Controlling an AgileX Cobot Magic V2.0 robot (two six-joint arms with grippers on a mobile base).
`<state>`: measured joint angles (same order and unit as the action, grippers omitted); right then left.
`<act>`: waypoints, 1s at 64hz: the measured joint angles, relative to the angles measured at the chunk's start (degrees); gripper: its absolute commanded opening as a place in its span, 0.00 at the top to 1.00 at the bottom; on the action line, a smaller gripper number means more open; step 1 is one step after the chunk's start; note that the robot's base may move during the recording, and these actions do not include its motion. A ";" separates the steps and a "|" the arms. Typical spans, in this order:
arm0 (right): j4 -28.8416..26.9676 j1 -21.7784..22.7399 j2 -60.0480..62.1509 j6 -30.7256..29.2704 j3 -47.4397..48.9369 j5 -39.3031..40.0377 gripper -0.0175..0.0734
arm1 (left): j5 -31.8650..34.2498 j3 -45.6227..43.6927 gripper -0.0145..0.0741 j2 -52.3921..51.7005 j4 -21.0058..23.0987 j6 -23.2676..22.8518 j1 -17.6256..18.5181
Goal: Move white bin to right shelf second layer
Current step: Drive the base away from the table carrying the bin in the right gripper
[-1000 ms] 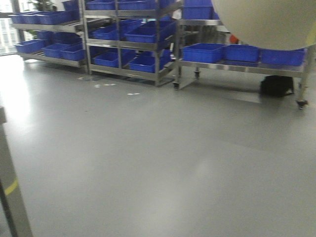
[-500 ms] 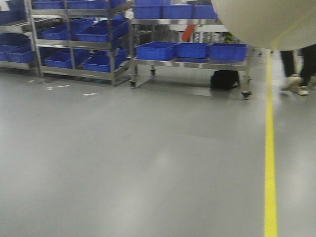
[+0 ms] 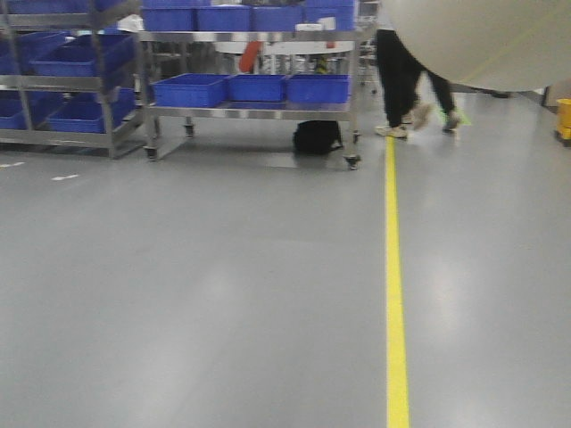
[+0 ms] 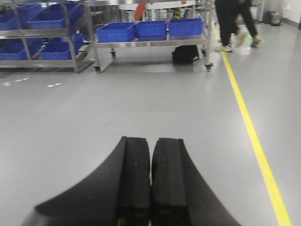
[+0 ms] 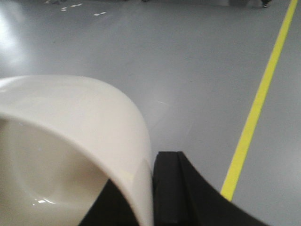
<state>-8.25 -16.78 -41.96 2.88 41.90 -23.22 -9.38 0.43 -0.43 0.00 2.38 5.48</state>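
The white bin (image 5: 70, 141) is a cream glossy tub, held up off the floor. My right gripper (image 5: 149, 188) is shut on its rim, one finger inside the wall and one outside. The bin's rounded base (image 3: 482, 40) fills the top right of the front view. My left gripper (image 4: 151, 179) is shut and empty, its black pads together above the grey floor. The right shelf second layer with rollers is in view.
Steel racks with blue crates (image 3: 219, 89) stand at the back left, one on casters with a black bag (image 3: 317, 136) under it. A person (image 3: 406, 76) walks at the back. A yellow line (image 3: 393, 285) runs along the grey floor. A yellow object (image 3: 563, 116) sits far right.
The view has swung to the right: the racks slid left, the yellow floor line moved toward the middle, and the walking person came into view. The bin stays held.
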 measured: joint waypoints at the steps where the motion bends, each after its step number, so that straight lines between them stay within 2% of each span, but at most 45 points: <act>1: 0.00 0.00 0.00 0.00 0.00 0.00 0.75 | 0.00 0.00 0.74 0.00 0.00 0.00 0.00; 64: 0.00 0.00 0.00 0.00 0.00 0.00 0.75 | 0.00 0.00 0.74 0.00 0.00 0.00 0.00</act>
<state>-8.25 -16.78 -41.96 2.88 41.90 -23.22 -9.38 0.43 -0.43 0.00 2.38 5.48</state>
